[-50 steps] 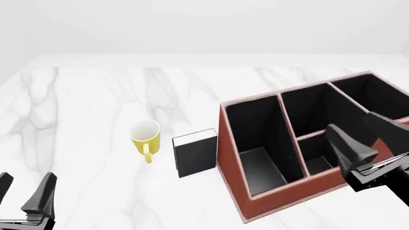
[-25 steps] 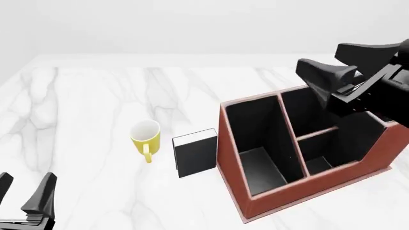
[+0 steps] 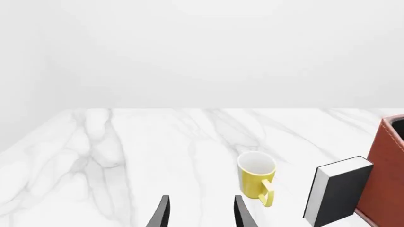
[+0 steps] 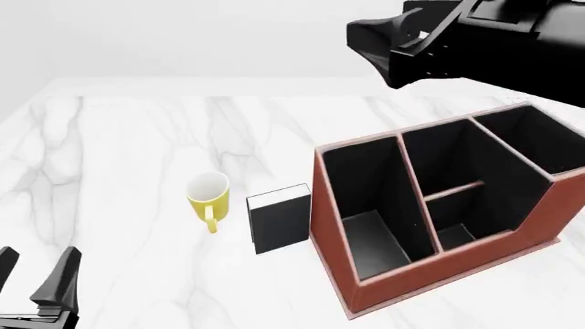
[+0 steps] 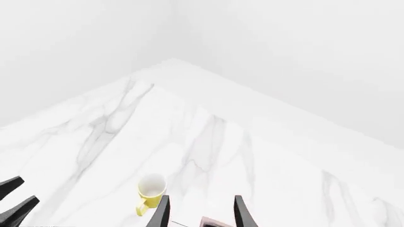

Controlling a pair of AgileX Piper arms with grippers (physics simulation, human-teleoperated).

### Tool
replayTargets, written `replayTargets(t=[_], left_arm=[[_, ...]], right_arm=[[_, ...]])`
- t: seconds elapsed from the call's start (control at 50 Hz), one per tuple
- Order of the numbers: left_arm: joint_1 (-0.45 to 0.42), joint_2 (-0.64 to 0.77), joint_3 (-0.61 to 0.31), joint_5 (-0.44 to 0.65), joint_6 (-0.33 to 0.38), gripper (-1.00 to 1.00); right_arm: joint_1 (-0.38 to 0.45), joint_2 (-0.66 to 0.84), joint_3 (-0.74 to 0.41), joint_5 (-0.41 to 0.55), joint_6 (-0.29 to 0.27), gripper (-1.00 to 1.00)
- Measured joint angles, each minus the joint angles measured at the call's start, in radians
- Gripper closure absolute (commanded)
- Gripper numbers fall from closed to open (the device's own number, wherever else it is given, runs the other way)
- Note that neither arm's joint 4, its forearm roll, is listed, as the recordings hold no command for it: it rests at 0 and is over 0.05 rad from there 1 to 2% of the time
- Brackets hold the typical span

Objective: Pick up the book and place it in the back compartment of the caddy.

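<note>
Front view: right gripper [image 4: 379,51] now way up high over the far side of the table — a second ago down low by the near right corner of the caddy [image 4: 352,288], half a second ago just above its middle walls. Jaws apart and empty, seen best in the right wrist view as two dark fingers [image 5: 162,213] with a gap between. Probably swinging across toward the book [image 4: 281,221], so the pick-up not yet begun. Book standing upright on the table, far below those jaws and nearer the camera, touching or almost touching the caddy's left wall. Yellow mug [image 4: 207,193] just beside the book on its other side — a tight spot, with little room for a finger on either side. Left gripper [image 4: 35,295] low at the near left edge, unmoved, jaws apart with nothing between them, book off to their right past the mug. Back compartment of the caddy empty and waiting.
</note>
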Motion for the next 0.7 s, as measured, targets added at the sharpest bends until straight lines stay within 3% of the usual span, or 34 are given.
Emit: replayTargets(t=[0.42, 0.7], left_arm=[[0.000, -0.001, 0.000, 0.001, 0.000, -1.00], [0.000, -0.001, -0.001, 0.002, 0.000, -1.00]], right_arm=[[0.039, 0.201, -0.225, 0.184, -0.050, -1.00], [0.123, 0.342, -0.447, 0.370, -0.148, -1.00]])
